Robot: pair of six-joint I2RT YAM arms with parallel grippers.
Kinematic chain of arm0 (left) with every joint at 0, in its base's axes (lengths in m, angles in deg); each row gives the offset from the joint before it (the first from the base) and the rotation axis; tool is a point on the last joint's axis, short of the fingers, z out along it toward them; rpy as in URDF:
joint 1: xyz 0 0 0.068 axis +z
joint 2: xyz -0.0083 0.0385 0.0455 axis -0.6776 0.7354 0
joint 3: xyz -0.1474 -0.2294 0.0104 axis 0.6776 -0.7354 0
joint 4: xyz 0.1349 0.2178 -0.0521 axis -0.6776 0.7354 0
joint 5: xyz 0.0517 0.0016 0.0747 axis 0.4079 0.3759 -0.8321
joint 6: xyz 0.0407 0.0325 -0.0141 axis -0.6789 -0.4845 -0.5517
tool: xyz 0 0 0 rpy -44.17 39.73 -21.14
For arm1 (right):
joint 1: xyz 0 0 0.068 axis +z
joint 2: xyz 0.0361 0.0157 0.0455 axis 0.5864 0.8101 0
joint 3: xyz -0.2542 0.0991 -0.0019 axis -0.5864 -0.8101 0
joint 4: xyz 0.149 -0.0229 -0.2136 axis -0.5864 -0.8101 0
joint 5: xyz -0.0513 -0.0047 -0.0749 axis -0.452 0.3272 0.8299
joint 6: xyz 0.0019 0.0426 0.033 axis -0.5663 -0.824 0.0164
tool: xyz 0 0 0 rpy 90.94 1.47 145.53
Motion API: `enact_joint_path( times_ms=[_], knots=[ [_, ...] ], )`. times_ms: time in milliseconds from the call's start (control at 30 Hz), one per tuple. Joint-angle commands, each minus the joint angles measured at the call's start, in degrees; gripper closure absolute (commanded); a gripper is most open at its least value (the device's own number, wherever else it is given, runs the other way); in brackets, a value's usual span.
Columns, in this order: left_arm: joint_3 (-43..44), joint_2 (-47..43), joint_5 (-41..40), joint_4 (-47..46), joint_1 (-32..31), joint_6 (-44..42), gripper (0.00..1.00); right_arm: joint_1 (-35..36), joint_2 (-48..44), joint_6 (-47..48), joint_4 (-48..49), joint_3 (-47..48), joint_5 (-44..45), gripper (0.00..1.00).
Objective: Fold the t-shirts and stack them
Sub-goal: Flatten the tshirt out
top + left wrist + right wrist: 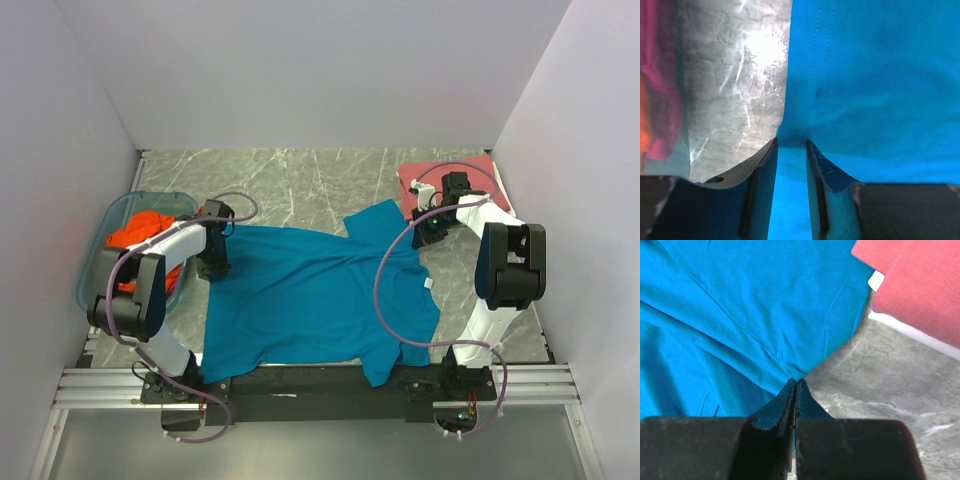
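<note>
Tabletop (300,180) of grey marble pattern carries a teal t-shirt (310,290) spread flat across its middle, with a translucent blue tub (95,265) standing at the left edge. A dusty red t-shirt (480,170) lies folded in the far right corner, just beyond the teal one's far sleeve, and an orange t-shirt (145,228) is bunched inside the tub. The left gripper (791,143) sits low at the teal shirt's left edge, jaws narrowly parted with cloth showing under the gap, while the right gripper (796,382) is pinched tight on the teal shirt's far right edge, near the red one.
</note>
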Motion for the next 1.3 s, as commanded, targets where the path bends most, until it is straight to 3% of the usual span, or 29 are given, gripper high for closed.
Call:
enact_joint_path(
  times_ms=[0,200,367,500,700,1267],
  knots=[
    [3.32,-2.26,-0.83,-0.16,0.28,1.15,0.65,-0.31,-1.04,0.23,0.51,0.67,-0.79,1.00],
    [8.77,-7.88,8.92,-2.18,0.02,-4.73,0.59,-0.31,-1.04,0.76,0.33,0.67,-1.05,1.00],
    [16.32,-4.03,7.44,-3.85,0.98,-7.73,0.49,-0.31,-0.60,0.41,0.24,0.93,-1.58,1.00],
    [21.87,5.70,9.89,-6.22,5.19,-10.01,0.51,-0.22,-0.51,0.49,0.15,1.02,-2.10,1.00],
    [27.67,15.82,9.72,-6.05,6.61,-10.72,0.57,-0.23,-0.16,0.50,0.50,0.93,-2.54,1.00],
    [31.81,24.55,3.65,-4.46,6.78,-11.60,0.61,-0.22,0.63,0.32,0.42,1.72,-3.16,1.00]
  ],
)
